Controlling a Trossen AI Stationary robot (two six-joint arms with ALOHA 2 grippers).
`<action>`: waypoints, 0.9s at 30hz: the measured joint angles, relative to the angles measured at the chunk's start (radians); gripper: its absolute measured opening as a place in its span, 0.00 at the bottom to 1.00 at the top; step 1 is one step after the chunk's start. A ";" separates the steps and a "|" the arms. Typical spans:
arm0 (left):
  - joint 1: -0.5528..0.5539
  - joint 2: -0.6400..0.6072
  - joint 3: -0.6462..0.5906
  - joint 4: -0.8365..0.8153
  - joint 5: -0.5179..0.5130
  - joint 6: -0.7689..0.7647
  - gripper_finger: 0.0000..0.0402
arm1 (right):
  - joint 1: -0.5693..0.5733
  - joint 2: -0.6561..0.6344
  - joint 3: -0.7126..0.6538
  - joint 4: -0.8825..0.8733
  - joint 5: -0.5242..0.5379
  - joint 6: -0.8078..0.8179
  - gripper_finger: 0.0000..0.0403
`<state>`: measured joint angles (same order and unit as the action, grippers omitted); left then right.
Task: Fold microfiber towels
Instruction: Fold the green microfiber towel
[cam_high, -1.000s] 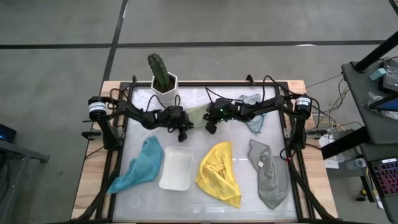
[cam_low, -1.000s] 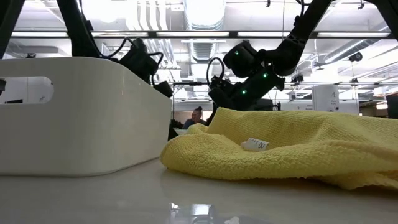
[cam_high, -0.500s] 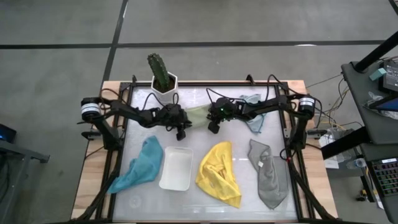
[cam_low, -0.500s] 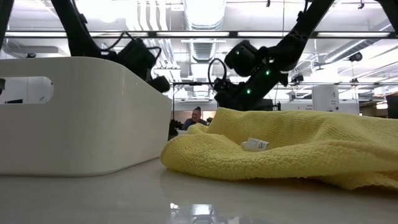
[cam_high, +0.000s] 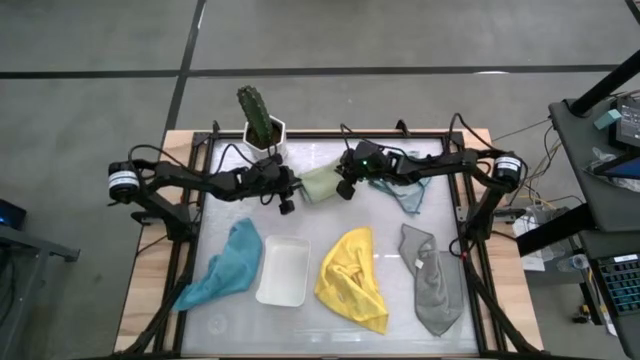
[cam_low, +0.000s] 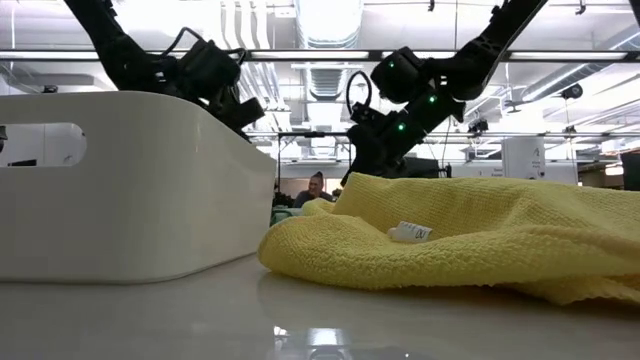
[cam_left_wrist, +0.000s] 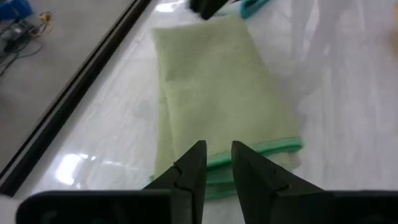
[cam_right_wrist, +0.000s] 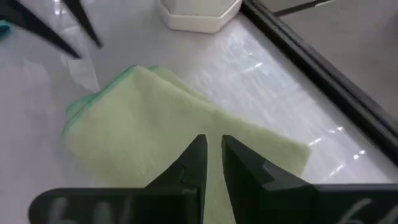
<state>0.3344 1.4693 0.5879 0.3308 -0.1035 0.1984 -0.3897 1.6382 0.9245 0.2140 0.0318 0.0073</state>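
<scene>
Nearest the front edge of the table (cam_high: 330, 335) lie three unfolded cloths and a tray: the teal towel (cam_high: 225, 266) crumpled at the left; the white tray (cam_high: 284, 270) just beside it; the yellow towel (cam_high: 353, 278) bunched in the middle; the grey towel (cam_high: 430, 280) draped at the right. None of these three shows a fold.

Farther back, at mid-table, both arms converge on the pale green towel (cam_high: 320, 184), which lies flat as a folded rectangle with its edges stacked. The left gripper (cam_left_wrist: 215, 163) hangs over one short end of it, fingers drawn nearly together with a narrow gap and no cloth between them; the right gripper (cam_right_wrist: 212, 157) hangs over the opposite end, fingers likewise nearly together and holding nothing.

Beyond the right gripper, the light blue towel (cam_high: 403, 180) lies crumpled, partly under that arm; at the far edge stands a potted cactus (cam_high: 262, 125) in a white pot, close to the left arm's wrist.

Probable faults from this state: a fingertip dragging across the pale green towel on withdrawal would snag the pile and open the fold; both grippers working one small cloth stand close enough to collide if either swings inward; a wide sweep of the left arm could strike the potted cactus; the right arm's reach toward the next cloth could catch the light blue towel and pull it along.
</scene>
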 joint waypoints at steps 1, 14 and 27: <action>0.001 0.000 -0.002 0.001 -0.011 0.000 0.15 | 0.000 0.004 0.000 -0.002 -0.003 0.001 0.11; 0.007 0.116 -0.001 0.184 -0.048 -0.007 0.15 | -0.053 0.113 -0.002 0.184 0.029 0.018 0.11; 0.011 0.158 0.021 0.173 -0.055 0.004 0.15 | -0.076 0.153 -0.001 0.198 0.011 0.059 0.11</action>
<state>0.3454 1.6277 0.6086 0.5042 -0.1589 0.2023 -0.4652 1.7912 0.9234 0.4119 0.0432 0.0659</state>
